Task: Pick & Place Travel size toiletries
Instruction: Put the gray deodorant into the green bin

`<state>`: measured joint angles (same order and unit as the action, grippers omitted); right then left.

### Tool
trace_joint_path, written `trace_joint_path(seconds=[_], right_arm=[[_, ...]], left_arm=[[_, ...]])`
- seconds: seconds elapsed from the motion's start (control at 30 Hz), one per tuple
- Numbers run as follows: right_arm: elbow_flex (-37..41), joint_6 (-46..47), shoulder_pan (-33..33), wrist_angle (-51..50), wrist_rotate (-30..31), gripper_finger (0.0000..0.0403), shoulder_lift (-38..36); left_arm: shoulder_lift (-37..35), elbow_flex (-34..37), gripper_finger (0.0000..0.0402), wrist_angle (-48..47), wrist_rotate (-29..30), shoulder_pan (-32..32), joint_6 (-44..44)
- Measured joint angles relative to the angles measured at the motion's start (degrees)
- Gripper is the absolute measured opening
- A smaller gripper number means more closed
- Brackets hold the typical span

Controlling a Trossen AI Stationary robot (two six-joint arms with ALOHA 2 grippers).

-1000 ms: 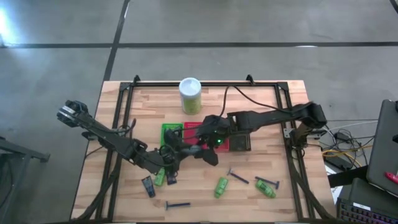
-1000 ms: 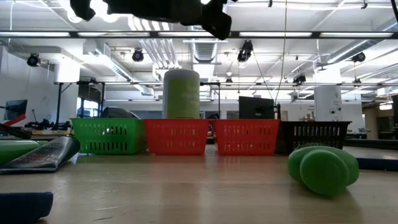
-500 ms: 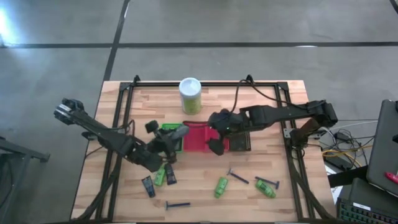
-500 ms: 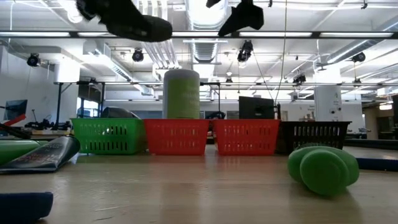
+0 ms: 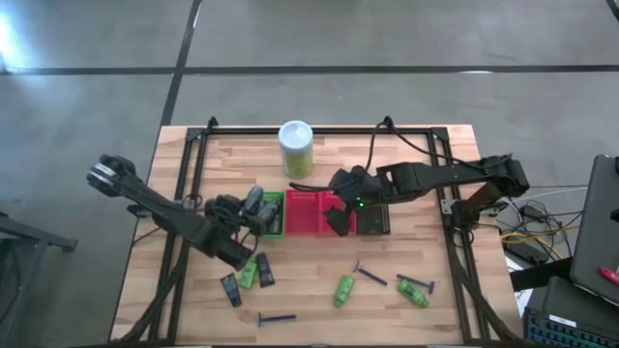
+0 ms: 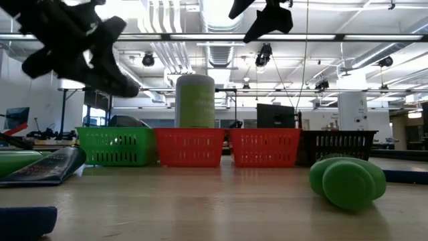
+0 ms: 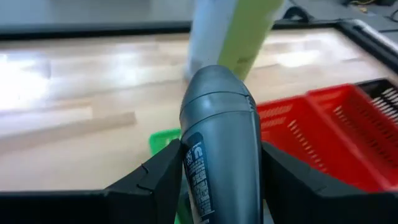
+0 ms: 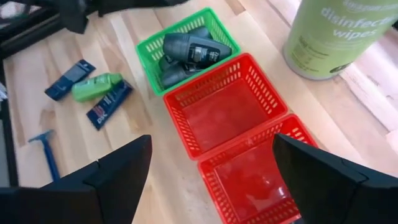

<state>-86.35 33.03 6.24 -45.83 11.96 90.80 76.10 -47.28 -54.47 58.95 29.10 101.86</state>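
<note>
We see the left end effector [image 7: 214,186] clenched on a grey tube [image 7: 219,143], held above the green basket [image 5: 272,215] at the left end of the basket row. We judge the tube light, rigid and smooth: it would hardly give under a hard squeeze but would slip if pinched at its tapered end, so the mid-body hold across its width looks sound. The right end effector [image 8: 208,186] hangs released and empty over the red baskets [image 8: 225,118]. The right wrist view shows dark tubes already lying inside the green basket, plus a green tube [image 8: 94,86] and a razor [image 8: 46,148] on the tabletop [image 8: 155,180]. The high view alone gives the leftover spread, with green tubes and razors near the front edge. The low view shows both arms raised above the basket row.
</note>
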Motion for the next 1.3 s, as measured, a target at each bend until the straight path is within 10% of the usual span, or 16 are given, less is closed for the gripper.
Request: trace_joint_path(seconds=[0.63,1.3], right_arm=[[1.9,0.5,-0.2,0.3,0.2,0.0349,0.0],[1.9,2.9,0.2,-9.1,-3.0,0.0363,0.0]], left_arm=[[1.8,12.7,0.0191,27.7,-4.7,-0.5,-1.6],[0.8,3.2,0.0287,22.6,-8.2,-0.3,-20.0]])
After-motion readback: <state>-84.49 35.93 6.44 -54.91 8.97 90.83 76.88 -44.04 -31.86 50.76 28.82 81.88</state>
